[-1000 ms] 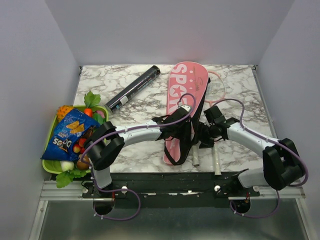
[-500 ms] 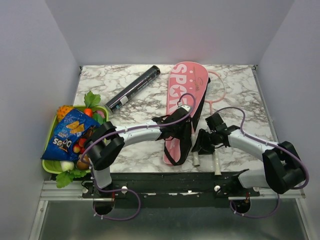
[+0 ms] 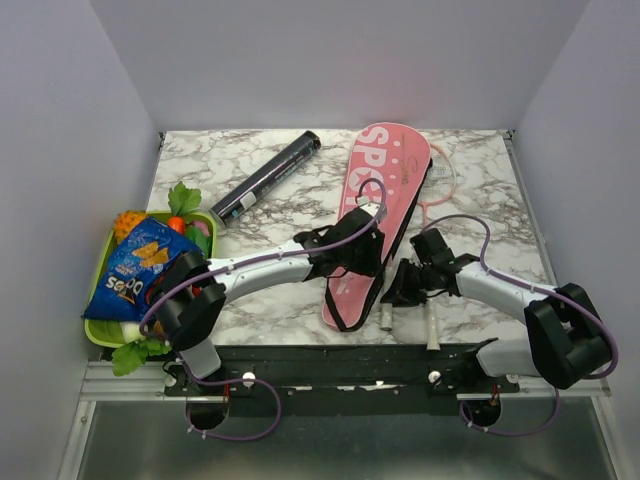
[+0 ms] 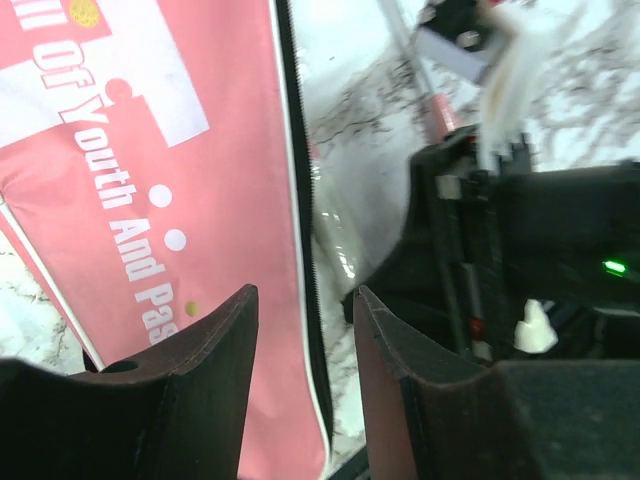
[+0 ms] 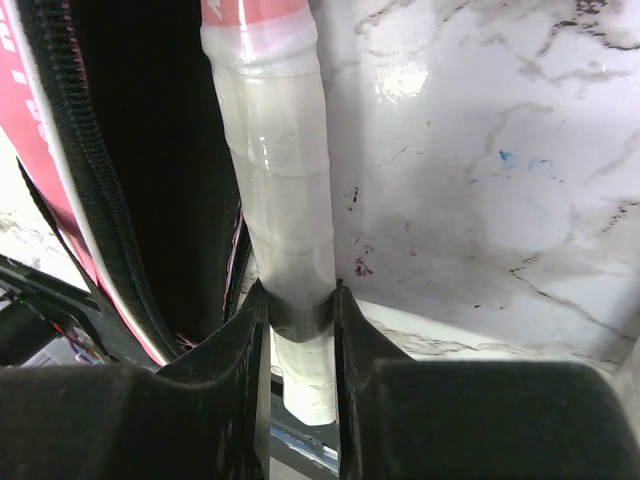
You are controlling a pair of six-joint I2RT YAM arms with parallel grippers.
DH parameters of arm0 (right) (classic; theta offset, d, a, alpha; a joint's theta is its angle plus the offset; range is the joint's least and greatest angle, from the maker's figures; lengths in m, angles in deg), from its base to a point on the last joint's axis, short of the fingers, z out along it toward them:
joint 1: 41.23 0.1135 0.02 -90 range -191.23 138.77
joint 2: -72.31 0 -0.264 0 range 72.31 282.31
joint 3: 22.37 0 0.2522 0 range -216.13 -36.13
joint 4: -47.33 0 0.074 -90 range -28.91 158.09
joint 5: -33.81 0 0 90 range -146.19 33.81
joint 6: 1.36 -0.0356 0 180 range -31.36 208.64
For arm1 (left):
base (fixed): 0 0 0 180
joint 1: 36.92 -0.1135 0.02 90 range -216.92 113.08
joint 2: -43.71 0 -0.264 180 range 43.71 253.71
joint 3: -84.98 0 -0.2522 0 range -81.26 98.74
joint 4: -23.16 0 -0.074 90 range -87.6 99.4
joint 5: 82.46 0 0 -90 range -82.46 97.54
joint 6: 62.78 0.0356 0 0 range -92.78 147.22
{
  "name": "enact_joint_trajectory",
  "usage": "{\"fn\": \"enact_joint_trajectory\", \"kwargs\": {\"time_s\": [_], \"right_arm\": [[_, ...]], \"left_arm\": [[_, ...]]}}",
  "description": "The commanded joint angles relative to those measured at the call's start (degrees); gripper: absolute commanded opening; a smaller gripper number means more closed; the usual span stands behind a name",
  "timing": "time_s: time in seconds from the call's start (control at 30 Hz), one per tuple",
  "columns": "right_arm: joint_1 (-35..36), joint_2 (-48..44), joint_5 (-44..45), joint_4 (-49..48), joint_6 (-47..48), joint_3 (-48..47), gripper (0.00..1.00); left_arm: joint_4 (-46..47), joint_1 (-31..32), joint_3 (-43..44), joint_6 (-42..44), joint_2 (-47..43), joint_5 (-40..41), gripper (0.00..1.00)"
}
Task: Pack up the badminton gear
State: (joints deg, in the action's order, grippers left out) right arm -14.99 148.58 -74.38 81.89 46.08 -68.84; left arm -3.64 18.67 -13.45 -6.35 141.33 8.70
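The pink "SPORT" bag (image 3: 385, 175) lies slanted mid-table, its black-lined mouth (image 5: 150, 150) towards the near edge. My left gripper (image 3: 356, 252) hovers open over the bag's lower part. In the left wrist view, the bag's zipped edge (image 4: 300, 200) runs between its spread jaws (image 4: 305, 295) without touching them. My right gripper (image 3: 398, 288) is shut on one racket's white handle (image 5: 275, 150), right beside the bag's mouth. A second racket's handle (image 3: 430, 328) lies to its right. Pale pink racket frames (image 3: 445, 180) peek out past the bag. The black tube (image 3: 265, 178) lies at the back left.
A green tray (image 3: 98, 335) of toy fruit sits at the left edge with a blue snack packet (image 3: 135, 270) on top. The metal rail with the arm bases runs along the near edge. Grey walls close in the table's left, back and right sides.
My right gripper has shut on the racket handle. My left gripper has opened, and the bag's far end has swung a little to the right.
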Motion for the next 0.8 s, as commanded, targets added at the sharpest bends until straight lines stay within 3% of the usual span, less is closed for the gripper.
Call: {"fn": "enact_joint_trajectory", "kwargs": {"time_s": [0.0,0.2,0.3,0.4,0.77], "right_arm": [[-0.2,-0.7,0.9,0.8,-0.2,-1.4,0.01],[-0.2,-0.8,0.7,1.2,0.8,-2.9,0.01],[-0.2,-0.6,0.3,1.2,1.1,-4.1,0.01],[-0.3,-0.4,0.1,1.2,1.1,-5.2,0.01],[-0.2,4.6,-0.1,-1.6,0.4,-9.1,0.01]], "left_arm": [[-1.8,0.5,-0.8,-0.2,-7.1,-1.0,0.52],[-10.2,-2.1,-4.6,-1.9,-10.4,9.8,0.5],[-10.5,-5.0,-7.6,-3.0,-9.8,9.8,0.35],[-10.3,-5.9,-8.5,-2.3,-8.3,10.3,0.26],[-4.0,-6.2,-11.6,-2.4,0.3,4.1,0.23]]}}
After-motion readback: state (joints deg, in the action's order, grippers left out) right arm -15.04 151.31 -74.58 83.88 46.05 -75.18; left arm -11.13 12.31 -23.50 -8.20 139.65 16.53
